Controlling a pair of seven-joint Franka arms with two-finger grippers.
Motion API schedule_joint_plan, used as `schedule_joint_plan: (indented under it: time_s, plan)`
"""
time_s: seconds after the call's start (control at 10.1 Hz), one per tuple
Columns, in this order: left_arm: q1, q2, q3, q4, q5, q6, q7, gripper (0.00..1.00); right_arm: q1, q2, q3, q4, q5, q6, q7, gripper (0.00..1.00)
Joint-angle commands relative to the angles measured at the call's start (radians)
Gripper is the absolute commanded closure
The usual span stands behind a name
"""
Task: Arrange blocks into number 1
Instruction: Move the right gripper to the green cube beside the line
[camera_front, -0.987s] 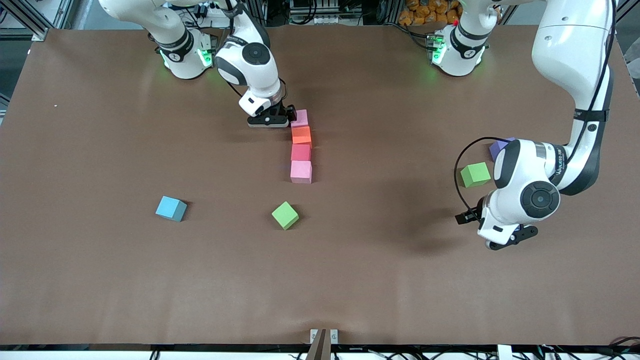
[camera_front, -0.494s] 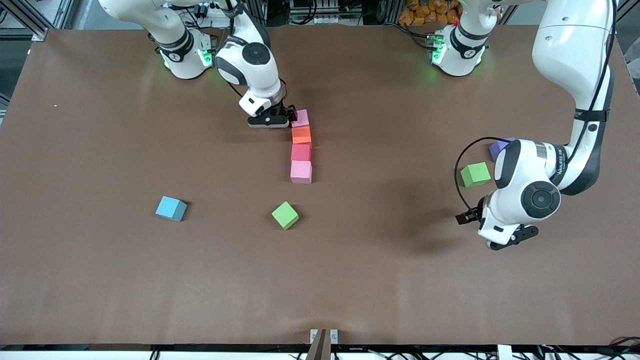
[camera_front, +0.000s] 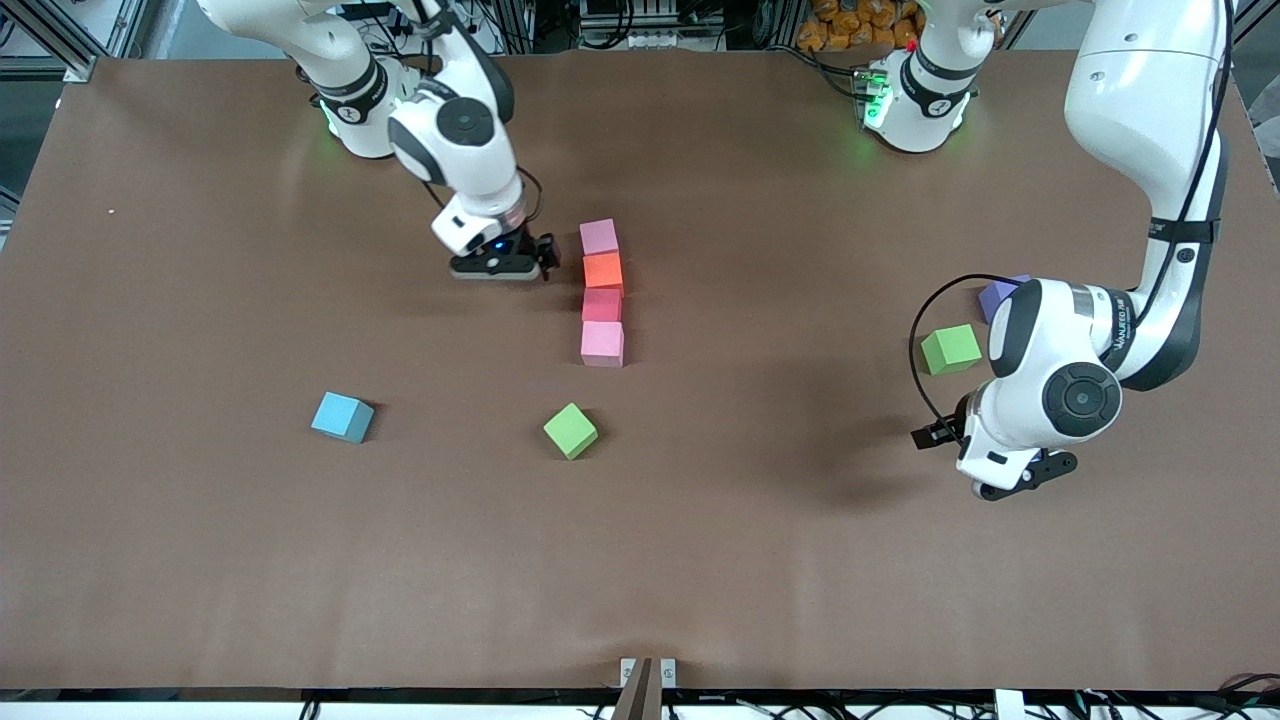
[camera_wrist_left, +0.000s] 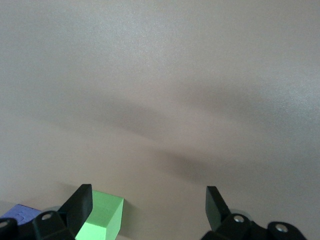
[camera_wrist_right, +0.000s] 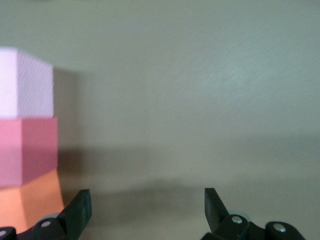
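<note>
Four blocks stand in a column mid-table: pink (camera_front: 599, 237) farthest from the front camera, then orange (camera_front: 603, 270), red (camera_front: 601, 304) and light pink (camera_front: 602, 343). My right gripper (camera_front: 497, 268) is beside the column's pink and orange blocks, toward the right arm's end, open (camera_wrist_right: 147, 210) and empty. Its wrist view shows the orange (camera_wrist_right: 30, 200), red (camera_wrist_right: 27, 150) and light pink (camera_wrist_right: 27, 82) blocks. A green block (camera_front: 570, 430) and a light blue block (camera_front: 341, 417) lie nearer the camera. My left gripper (camera_front: 1010, 480) waits open (camera_wrist_left: 148, 205), apart from a second green block (camera_front: 950, 349) (camera_wrist_left: 102, 217) and the purple block (camera_front: 1000, 295) (camera_wrist_left: 20, 212).
The brown table (camera_front: 760, 560) stretches bare toward the front camera. A small bracket (camera_front: 647, 672) sits at its front edge. Both arm bases stand along the edge farthest from the camera.
My right gripper has drawn away from the pink block toward the right arm's end of the table, leaving that block in the column. The left arm has not moved.
</note>
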Motion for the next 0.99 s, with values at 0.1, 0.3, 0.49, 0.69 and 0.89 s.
schedule_joint_plan:
  time_s: [0.1, 0.3, 0.49, 0.69, 0.89]
  plan:
    - [-0.01, -0.001, 0.0, 0.018, 0.02, -0.013, -0.019, 0.0, -0.145, 0.009, 0.005, 0.047, 0.026, 0.05, -0.009, 0.0]
    - [-0.01, -0.001, 0.0, 0.038, 0.02, -0.013, -0.02, 0.0, -0.17, 0.074, -0.006, 0.152, 0.099, 0.048, -0.005, 0.0]
    - [-0.008, -0.001, 0.003, 0.039, 0.018, -0.008, -0.023, 0.0, -0.152, 0.159, -0.066, 0.294, 0.098, 0.039, 0.008, 0.0]
    - [-0.008, -0.002, 0.003, 0.039, 0.02, -0.005, -0.023, 0.0, -0.108, 0.276, -0.147, 0.488, 0.087, 0.039, -0.006, 0.0]
    - [-0.011, -0.004, 0.003, 0.039, 0.018, -0.002, -0.023, 0.0, -0.031, 0.399, -0.251, 0.642, 0.092, 0.039, 0.0, 0.0]
